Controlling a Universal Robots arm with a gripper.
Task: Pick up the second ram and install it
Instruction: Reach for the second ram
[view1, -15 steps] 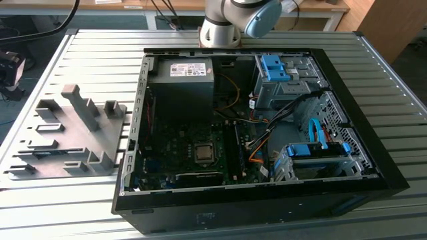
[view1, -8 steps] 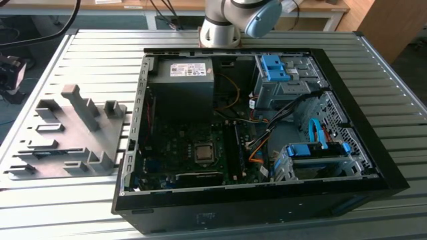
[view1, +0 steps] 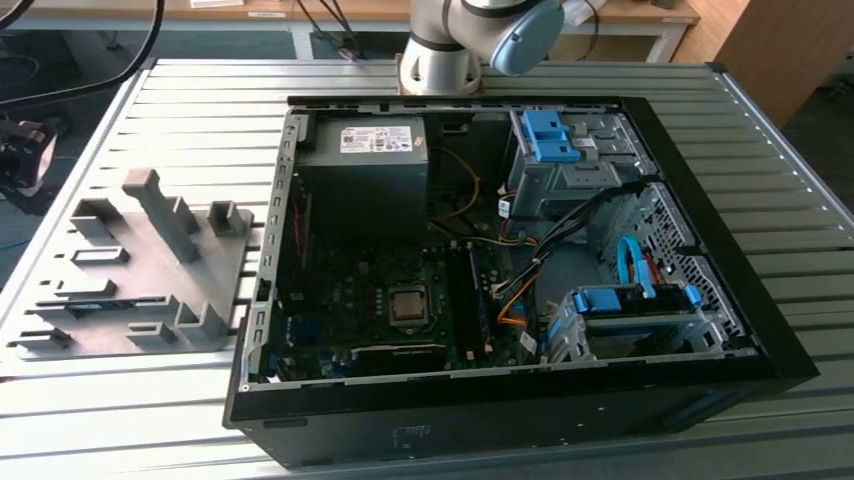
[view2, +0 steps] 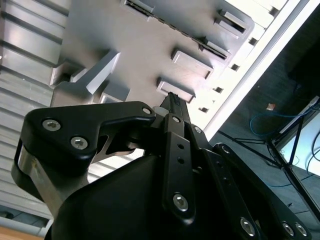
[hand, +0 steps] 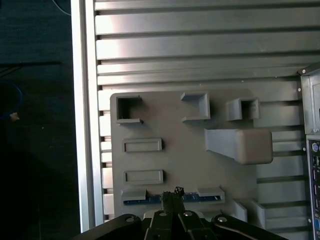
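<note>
At the exterior view's left, the grey tray (view1: 140, 282) lay on the slatted table (view1: 134, 420), close to the table's edge and with a narrow strip of bare slats between it and the open computer case (view1: 507, 425). The second ram (view1: 100, 301) sat low in a slot along the tray's near side, a thin dark strip with a blue edge, well apart from the tall grey upright (view1: 163, 215). Further right, the case stood open at the top with its boards and cables showing, and the arm (view1: 447, 45) rose from behind the case's far wall. In the first wrist view the tray (hand: 190, 155) appeared from straight above, with the table's bright edge rail just beside it and dark floor beyond. There the second ram (hand: 150, 200) lay between two small grey clips, and the gripper (hand: 173, 193) hung right over its middle. The fingers looked pressed together with nothing between them. The second wrist view showed the gripper (view2: 173, 100) from the side, its narrow tip over the tray (view2: 130, 45), and cables on the floor past the table.
</note>
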